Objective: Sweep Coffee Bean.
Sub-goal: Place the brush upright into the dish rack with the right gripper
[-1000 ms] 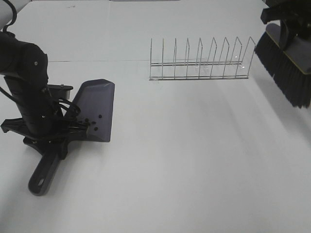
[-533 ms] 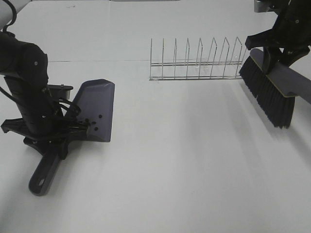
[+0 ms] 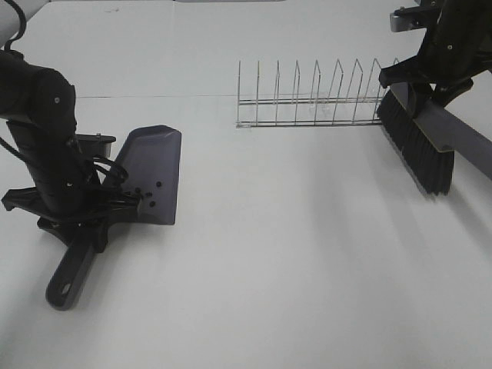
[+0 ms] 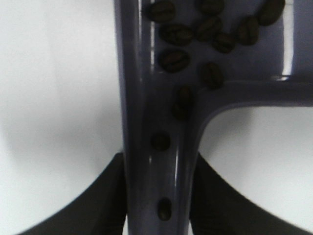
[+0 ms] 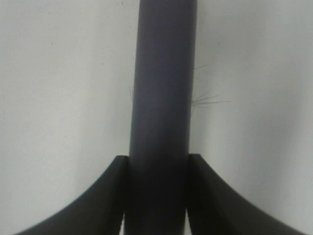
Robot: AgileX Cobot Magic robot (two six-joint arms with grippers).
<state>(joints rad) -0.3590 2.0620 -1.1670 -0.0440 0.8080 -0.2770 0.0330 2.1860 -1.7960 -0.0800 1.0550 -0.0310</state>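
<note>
The grey-purple dustpan [image 3: 156, 171] lies on the white table at the left, with my left gripper [image 3: 94, 217] shut on its handle [image 4: 151, 147]. Several dark coffee beans [image 4: 195, 34] lie in the pan where it meets the handle, showing as small dots [image 3: 144, 195] in the high view. A few beans sit along the handle itself. At the far right my right gripper [image 3: 427, 77] is shut on the brush's grey handle [image 5: 161, 98]. The brush [image 3: 419, 146] is tilted, with its black bristles just right of the wire rack.
A wire dish rack [image 3: 315, 98] stands at the back, right of centre, and the brush's upper end is close to its right end. The white table [image 3: 292, 254] spreads between dustpan and brush. The left arm's black links [image 3: 46, 131] rise beside the pan.
The right gripper has carried the brush left and inward from the right edge, up to the rack's right end. The left arm and the dustpan have stayed put.
</note>
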